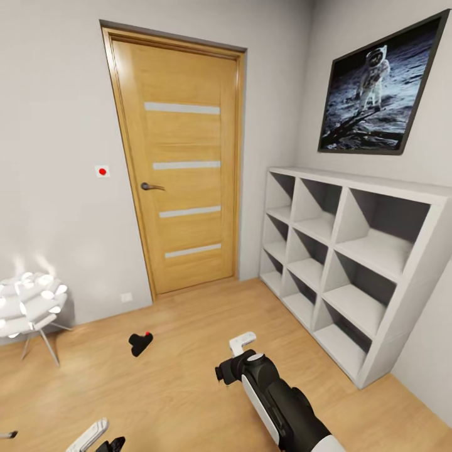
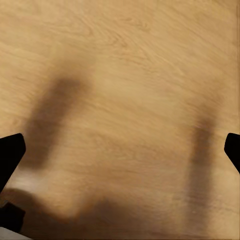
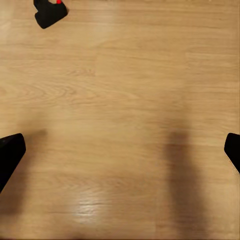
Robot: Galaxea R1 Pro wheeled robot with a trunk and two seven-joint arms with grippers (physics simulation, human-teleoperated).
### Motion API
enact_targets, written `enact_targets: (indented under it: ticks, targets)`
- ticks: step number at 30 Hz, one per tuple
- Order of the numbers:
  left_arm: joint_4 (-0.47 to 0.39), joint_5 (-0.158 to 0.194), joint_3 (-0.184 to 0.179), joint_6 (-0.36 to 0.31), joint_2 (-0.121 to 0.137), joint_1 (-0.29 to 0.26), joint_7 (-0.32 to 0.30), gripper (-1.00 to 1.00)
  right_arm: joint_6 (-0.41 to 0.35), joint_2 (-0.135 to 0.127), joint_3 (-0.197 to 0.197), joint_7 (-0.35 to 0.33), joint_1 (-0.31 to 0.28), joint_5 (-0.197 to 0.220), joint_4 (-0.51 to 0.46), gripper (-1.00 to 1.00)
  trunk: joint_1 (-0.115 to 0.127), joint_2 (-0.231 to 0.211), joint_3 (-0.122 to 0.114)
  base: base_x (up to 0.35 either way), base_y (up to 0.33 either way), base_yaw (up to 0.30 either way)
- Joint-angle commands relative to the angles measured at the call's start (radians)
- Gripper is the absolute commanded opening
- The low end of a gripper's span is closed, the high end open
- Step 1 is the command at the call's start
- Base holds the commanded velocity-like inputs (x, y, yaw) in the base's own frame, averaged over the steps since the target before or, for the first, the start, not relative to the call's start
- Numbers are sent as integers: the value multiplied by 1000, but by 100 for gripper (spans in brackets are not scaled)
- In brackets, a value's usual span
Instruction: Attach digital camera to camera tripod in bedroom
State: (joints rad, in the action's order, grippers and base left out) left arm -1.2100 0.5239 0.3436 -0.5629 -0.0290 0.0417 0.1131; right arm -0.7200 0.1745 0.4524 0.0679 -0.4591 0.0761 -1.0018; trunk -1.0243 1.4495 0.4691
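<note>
Both grippers hang over bare wooden floor [image 1: 188, 389] with jaws spread wide, grasping nothing: left gripper [image 2: 120, 150], right gripper [image 3: 120, 150]. The digital camera [image 1: 140, 343] lies on the floor near the closed wooden door [image 1: 182, 169].

Bare wooden floor [image 1: 182, 370] surrounds the digital camera [image 1: 140, 343]; white shelving [image 1: 351, 263] stands well apart.

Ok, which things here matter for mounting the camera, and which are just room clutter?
For the job:
digital camera, lying on the wooden floor
right hand, open, empty

Just there:
door
white shelving
astronaut picture
white lamp
</note>
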Motion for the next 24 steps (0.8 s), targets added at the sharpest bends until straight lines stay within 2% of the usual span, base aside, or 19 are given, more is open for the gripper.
enact_targets:
  ticks: [1, 11, 24]
  targets:
    - [-2, 11, 1, -5, 0, 0, 7, 100, -4, 0, 2, 7, -1, 8, -1, 100, -1, 1, 1, 327, 30, 0]
    - [9, 6, -20, -6, 14, -6, 7, 100, -4, 0, 2, 8, -1, 8, -1, 100, -1, 1, 1, 325, 82, 0]
    - [18, 4, -27, -9, 20, -8, 7, 100, -4, 0, 1, 9, -1, 8, -1, 100, -1, 1, 1, 313, 169, 0]
